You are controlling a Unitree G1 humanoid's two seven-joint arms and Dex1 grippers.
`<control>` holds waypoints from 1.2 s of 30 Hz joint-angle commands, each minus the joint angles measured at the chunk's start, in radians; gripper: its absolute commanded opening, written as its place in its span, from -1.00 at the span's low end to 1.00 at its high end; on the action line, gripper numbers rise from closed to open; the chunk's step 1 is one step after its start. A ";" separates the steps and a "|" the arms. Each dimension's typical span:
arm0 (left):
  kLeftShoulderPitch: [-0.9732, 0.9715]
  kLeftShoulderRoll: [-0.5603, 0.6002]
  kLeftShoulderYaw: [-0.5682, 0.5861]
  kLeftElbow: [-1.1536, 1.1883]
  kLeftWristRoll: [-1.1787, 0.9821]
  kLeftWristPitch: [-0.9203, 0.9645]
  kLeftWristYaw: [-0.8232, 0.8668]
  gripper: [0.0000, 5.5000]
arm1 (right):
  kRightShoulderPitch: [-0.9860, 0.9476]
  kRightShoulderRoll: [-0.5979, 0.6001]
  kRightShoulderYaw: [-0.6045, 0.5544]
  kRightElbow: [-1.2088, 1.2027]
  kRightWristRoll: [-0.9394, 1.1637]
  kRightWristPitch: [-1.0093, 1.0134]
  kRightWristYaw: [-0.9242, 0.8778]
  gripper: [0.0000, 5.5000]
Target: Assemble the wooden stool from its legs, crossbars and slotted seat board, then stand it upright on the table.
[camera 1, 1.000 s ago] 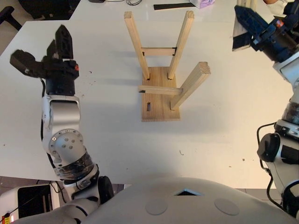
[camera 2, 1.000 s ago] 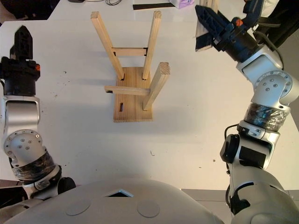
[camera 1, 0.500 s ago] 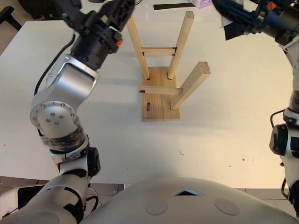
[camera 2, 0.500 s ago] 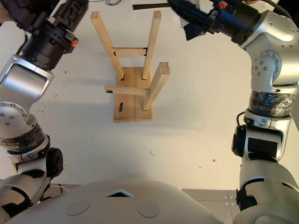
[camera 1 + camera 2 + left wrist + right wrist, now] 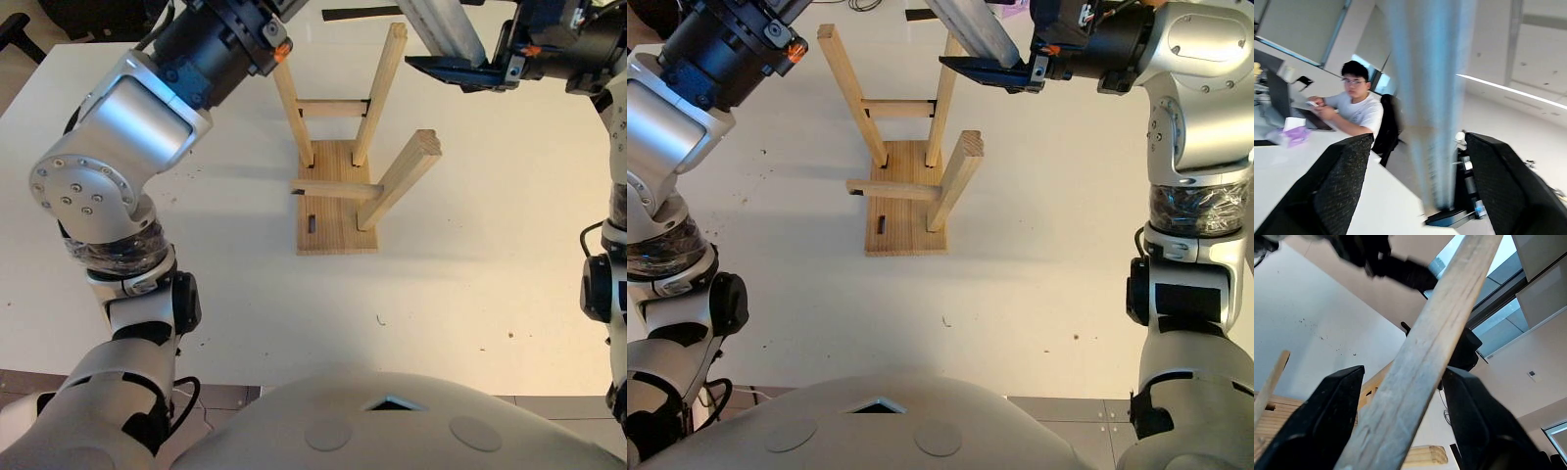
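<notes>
Stool [image 5: 338, 186] assembly is sitting upside down in the upper centre of the head view, with its slotted seat board [image 5: 336, 235] lying flat on the white table [image 5: 470, 264]. Three legs are standing up from the board: two at the far edge, joined by a crossbar [image 5: 331, 108], and a third [image 5: 402, 178] leaning out toward the right. A second crossbar [image 5: 333, 188] is running from that third leg toward the left. One slot [image 5: 312, 223] is showing uncovered near the board's lower left corner. I am clamping my right gripper [image 5: 1403, 382] on a loose leg [image 5: 446, 34] above the stool, at the top right of the frame. I am holding my left gripper [image 5: 1419, 147] at the top left, its fingers spread apart on either side of this same leg, with gaps showing on both sides.
</notes>
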 commanded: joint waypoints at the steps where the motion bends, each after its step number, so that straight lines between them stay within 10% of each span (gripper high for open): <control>1: -0.034 -0.028 0.001 0.026 -0.072 -0.042 0.045 0.26 | -0.044 0.016 0.011 0.023 -0.021 -0.044 0.003 -0.03; 36: -0.085 -0.015 -0.058 0.117 -0.079 -0.048 0.081 0.26 | -0.002 0.020 0.055 0.001 -0.048 -0.091 0.013 -0.03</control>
